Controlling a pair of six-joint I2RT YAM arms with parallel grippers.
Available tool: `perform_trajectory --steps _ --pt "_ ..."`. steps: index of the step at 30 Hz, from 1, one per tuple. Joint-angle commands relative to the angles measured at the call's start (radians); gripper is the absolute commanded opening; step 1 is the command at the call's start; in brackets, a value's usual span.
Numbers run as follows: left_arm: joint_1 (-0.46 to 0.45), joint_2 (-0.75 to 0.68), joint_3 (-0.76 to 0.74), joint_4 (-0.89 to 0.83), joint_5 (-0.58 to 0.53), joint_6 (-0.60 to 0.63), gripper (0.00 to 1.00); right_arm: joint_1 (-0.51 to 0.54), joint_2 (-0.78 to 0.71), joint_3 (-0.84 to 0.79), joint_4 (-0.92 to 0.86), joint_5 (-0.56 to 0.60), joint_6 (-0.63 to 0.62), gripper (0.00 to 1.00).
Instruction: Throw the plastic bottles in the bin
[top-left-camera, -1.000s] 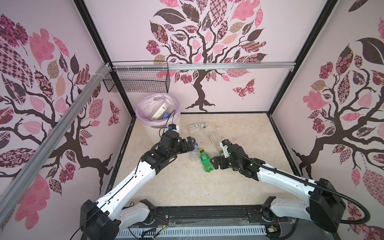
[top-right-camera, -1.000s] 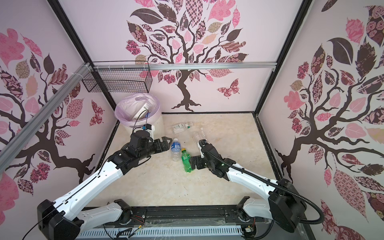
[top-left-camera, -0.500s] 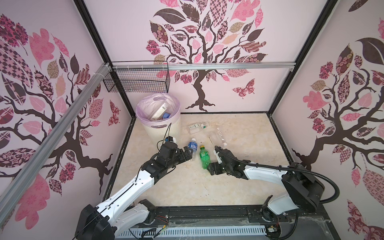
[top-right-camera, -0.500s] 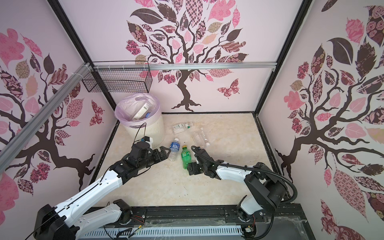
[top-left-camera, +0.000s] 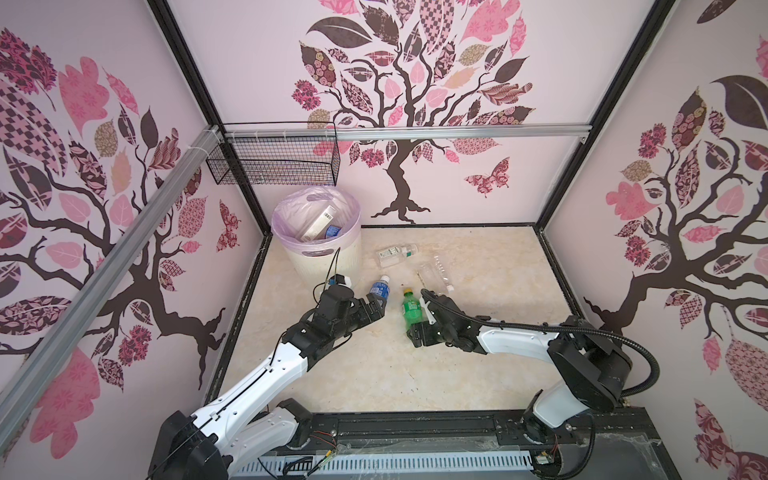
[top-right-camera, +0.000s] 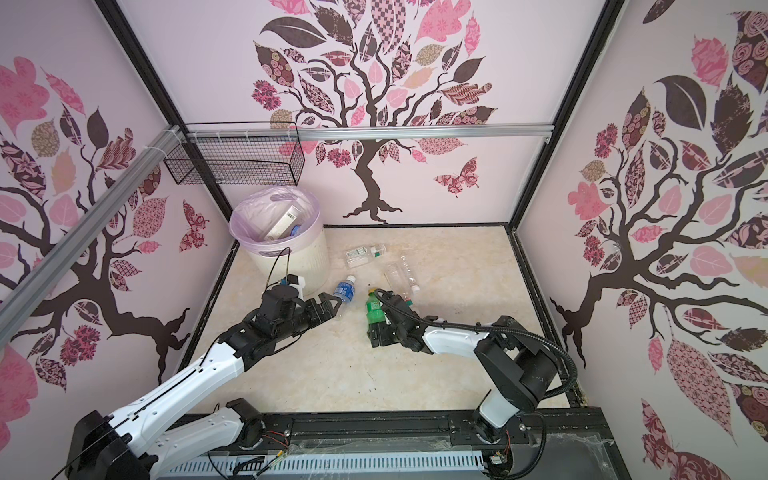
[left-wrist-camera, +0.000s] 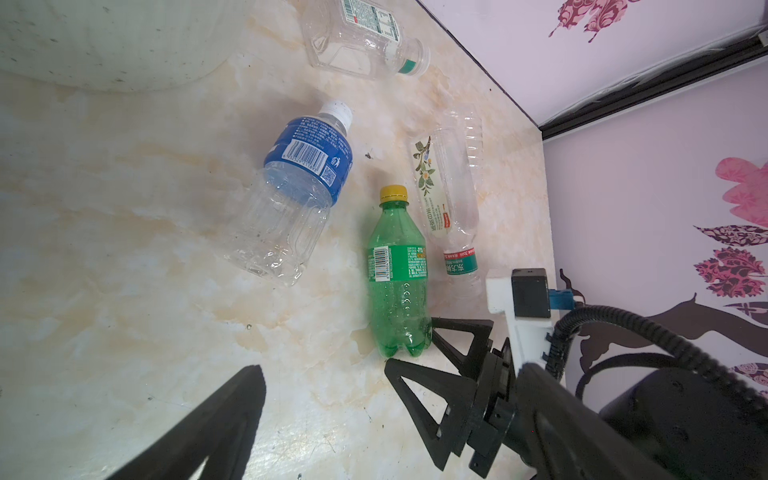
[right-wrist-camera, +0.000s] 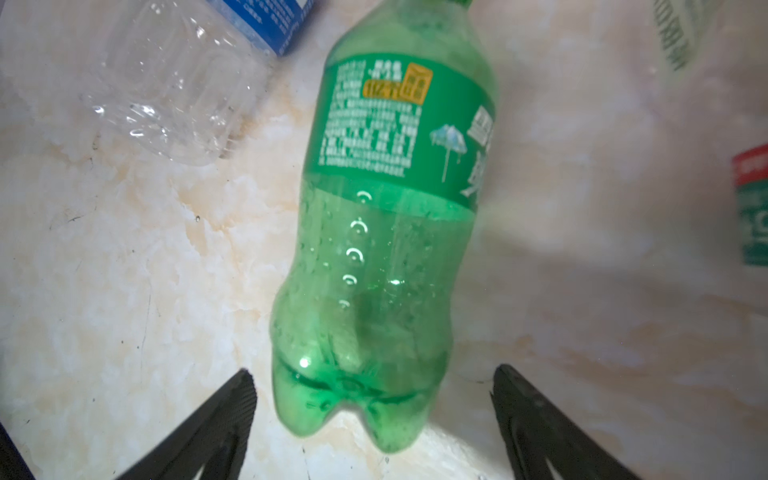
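white box half-hidden inside bin (top-left-camera: 306, 268)

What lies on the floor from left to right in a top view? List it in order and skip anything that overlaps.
The bin → blue-labelled bottle → green bottle with yellow cap → two clear bottles lying side by side.

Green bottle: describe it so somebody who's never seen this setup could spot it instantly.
Start at the cream bin in the far left corner; bottles lie on the table to its right. The green bottle is nearest the robot, its base at the open right claw. Its neighbours are clear; it alone is green, with a yellow cap.
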Motion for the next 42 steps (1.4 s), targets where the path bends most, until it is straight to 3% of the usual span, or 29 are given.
perform_trajectory --steps 1,6,18,30,42 --pt "-0.003 0.001 -0.027 0.032 0.005 -0.012 0.98 0.006 0.028 0.070 -0.028 0.030 -0.005 0.92" --pt "-0.004 -0.013 -0.024 0.016 0.001 -0.006 0.98 0.005 0.110 0.091 0.010 0.010 -0.011 0.88" --pt "-0.003 0.003 -0.043 0.025 0.004 -0.023 0.98 0.006 0.148 0.113 0.000 0.030 -0.033 0.64" --pt "-0.003 0.126 0.023 0.052 0.091 -0.020 0.98 0.006 -0.040 0.080 -0.068 0.021 -0.033 0.62" --pt "-0.005 0.213 0.095 0.202 0.146 -0.121 0.98 0.007 -0.211 0.099 -0.119 -0.039 -0.003 0.61"
